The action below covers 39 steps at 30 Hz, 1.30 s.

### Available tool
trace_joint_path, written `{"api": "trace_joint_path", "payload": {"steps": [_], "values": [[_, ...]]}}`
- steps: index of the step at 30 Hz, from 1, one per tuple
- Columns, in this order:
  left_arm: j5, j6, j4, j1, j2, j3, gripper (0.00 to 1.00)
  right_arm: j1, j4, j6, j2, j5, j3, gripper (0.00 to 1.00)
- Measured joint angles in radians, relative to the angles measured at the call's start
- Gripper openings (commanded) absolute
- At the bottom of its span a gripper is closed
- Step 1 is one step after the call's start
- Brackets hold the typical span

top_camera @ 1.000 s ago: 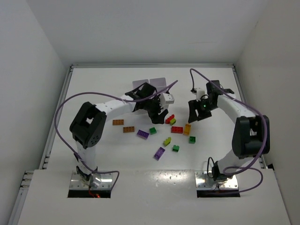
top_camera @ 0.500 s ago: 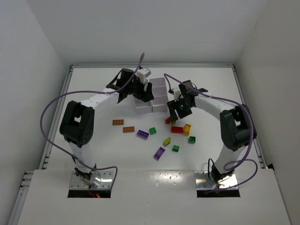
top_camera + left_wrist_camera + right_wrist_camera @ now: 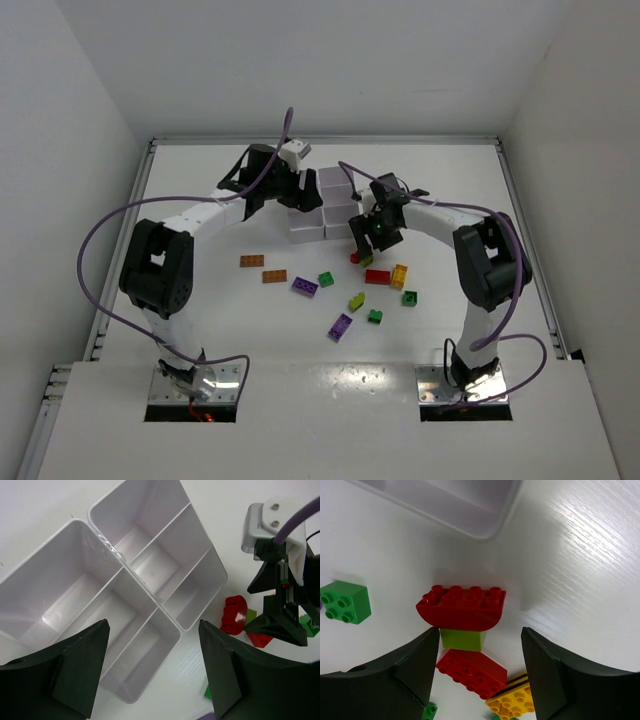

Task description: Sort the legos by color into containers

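Left gripper [image 3: 152,625]: you had it hanging over the containers [image 3: 125,565], jaws spread wide, gripping nothing.
Right gripper [image 3: 480,630]: yours sat just beside the containers' corner, jaws apart, close to a red curved brick [image 3: 461,607] without pinching it.
Red curved brick: it touched a lime brick [image 3: 462,639], near the containers.
Legos [image 3: 340,326]: they lay scattered in front of the containers.
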Motion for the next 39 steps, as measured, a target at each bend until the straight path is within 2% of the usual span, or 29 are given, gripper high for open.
{"api": "trace_joint_path", "payload": {"steps": [6,22,31,37,39], "values": [[0.002,0.001,0.002,0.014,0.000,0.000,0.78,0.032,0.013,-0.012,0.000,0.005,0.002,0.59],[0.027,0.001,0.002,0.021,0.003,0.000,0.78,0.053,0.013,-0.018,0.002,0.019,-0.038,0.59],[0.031,0.001,0.002,0.021,0.004,0.000,0.78,0.076,0.023,-0.016,0.002,0.022,-0.045,0.50],[0.031,0.002,0.006,0.021,0.004,-0.006,0.78,0.076,0.033,-0.010,0.004,0.040,-0.045,0.36],[0.030,0.003,0.006,0.023,0.004,-0.014,0.78,0.076,0.042,-0.008,0.004,0.050,-0.045,0.24]]}}
